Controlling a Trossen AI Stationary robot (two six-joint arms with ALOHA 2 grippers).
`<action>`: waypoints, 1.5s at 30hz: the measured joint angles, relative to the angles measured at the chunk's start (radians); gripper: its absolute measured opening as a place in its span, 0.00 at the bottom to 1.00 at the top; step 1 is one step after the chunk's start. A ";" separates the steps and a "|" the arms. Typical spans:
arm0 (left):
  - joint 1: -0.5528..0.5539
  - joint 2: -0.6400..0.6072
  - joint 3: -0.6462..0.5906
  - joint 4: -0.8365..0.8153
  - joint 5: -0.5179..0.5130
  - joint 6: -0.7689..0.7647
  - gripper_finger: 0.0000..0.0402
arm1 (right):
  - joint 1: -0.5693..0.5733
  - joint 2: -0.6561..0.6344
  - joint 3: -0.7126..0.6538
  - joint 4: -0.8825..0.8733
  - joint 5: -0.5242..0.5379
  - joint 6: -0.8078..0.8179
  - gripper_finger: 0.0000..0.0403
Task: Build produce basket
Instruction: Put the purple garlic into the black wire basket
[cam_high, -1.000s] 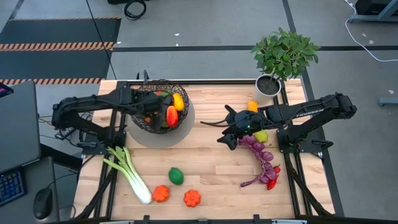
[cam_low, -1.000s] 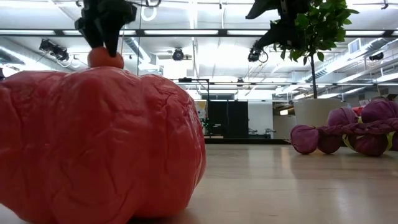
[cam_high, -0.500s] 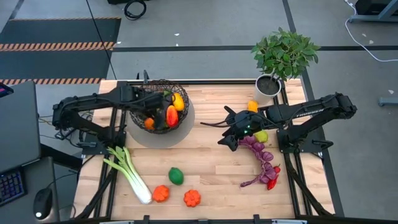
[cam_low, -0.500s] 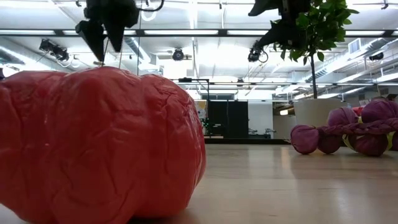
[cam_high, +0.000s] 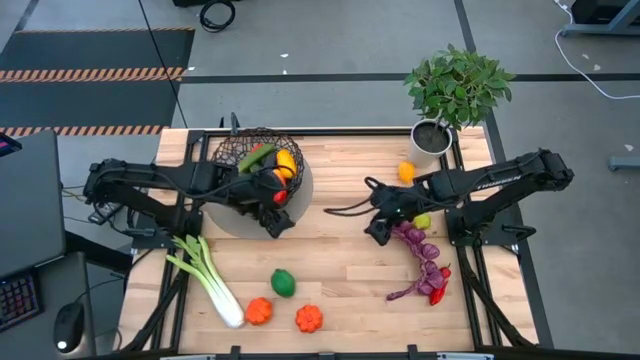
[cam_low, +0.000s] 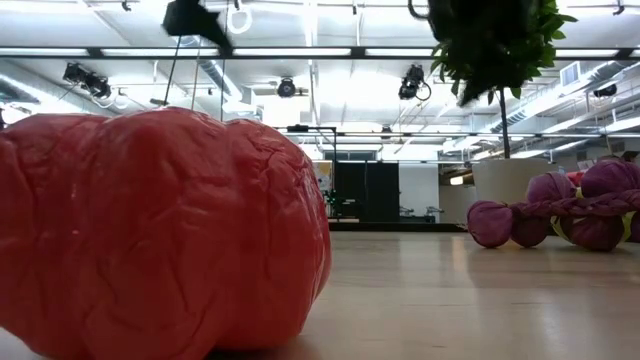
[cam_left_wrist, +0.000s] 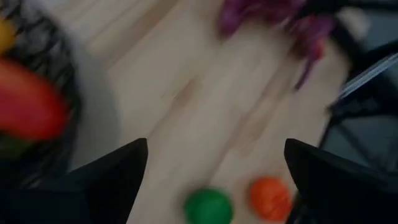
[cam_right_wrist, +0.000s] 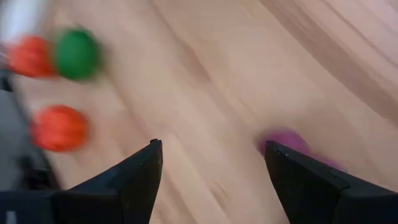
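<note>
The dark wire-mesh basket (cam_high: 252, 160) stands at the table's far left and holds a yellow, a red and a green piece. My left gripper (cam_high: 277, 216) is open and empty just past the basket's near right rim; its wrist view (cam_left_wrist: 216, 143) looks down on wood between the basket, the purple string, the lime and an orange piece. My right gripper (cam_high: 379, 229) is open and empty over the table beside the purple string of produce (cam_high: 421, 250); it also shows in its wrist view (cam_right_wrist: 211, 144). A leek (cam_high: 206, 280), a green lime (cam_high: 284, 283) and two orange pieces (cam_high: 259, 311) (cam_high: 308, 319) lie on the table near the front.
A white pot with a leafy plant (cam_high: 433, 136) stands at the far right, an orange (cam_high: 406, 171) and a yellow-green fruit (cam_high: 422, 219) near it. A red chilli (cam_high: 438, 291) lies at the purple string's near end. One orange piece (cam_low: 160, 230) fills the low view's left.
My left gripper held a small orange fruit above the basket, opened and let it drop into the basket. It has then swung toward the table's right and near edge, out past the basket's rim. My right gripper has shifted slightly toward the near edge.
</note>
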 joint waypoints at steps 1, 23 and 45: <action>-0.004 0.000 0.000 0.037 -0.001 -0.001 0.96 | -0.001 0.000 0.000 -0.054 -0.002 0.018 0.71; 0.018 0.000 0.000 0.395 -0.037 0.002 0.96 | 0.375 0.000 0.000 -0.441 -0.267 0.856 0.69; -0.056 0.000 0.000 0.357 0.086 0.098 0.96 | 0.632 0.000 -0.123 -0.335 -0.230 1.354 0.69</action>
